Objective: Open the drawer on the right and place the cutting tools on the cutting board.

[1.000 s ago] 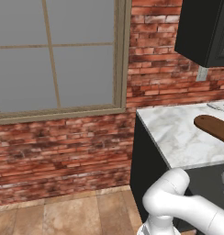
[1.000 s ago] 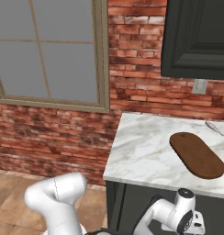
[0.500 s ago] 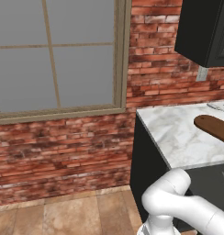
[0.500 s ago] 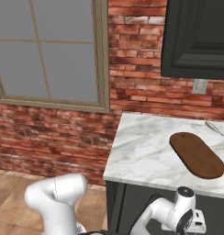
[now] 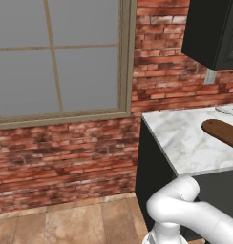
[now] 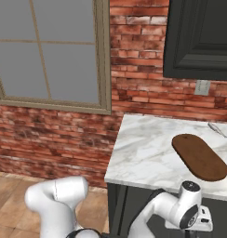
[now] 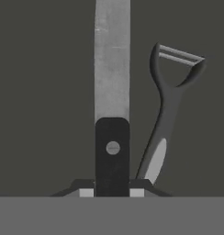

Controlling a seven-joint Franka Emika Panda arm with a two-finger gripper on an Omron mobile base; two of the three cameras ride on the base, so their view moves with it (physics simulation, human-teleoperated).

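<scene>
The arm has moved slightly since before; gripper (image 7: 112,193) is at the knife (image 7: 112,137) handle. Risk: lifting may drag the peeler (image 7: 166,110) just beside, right.

1. We see a glossy white arm (image 6: 57,197) of rounded, tube-like links.
2. Below the counter (image 6: 143,158), its wrist (image 6: 190,209) carries a dark round cap and a dark joint ring.
3. The gripper (image 7: 112,193) has pale grey pads.

No readable text anywhere (labels, signs, numbers).
</scene>
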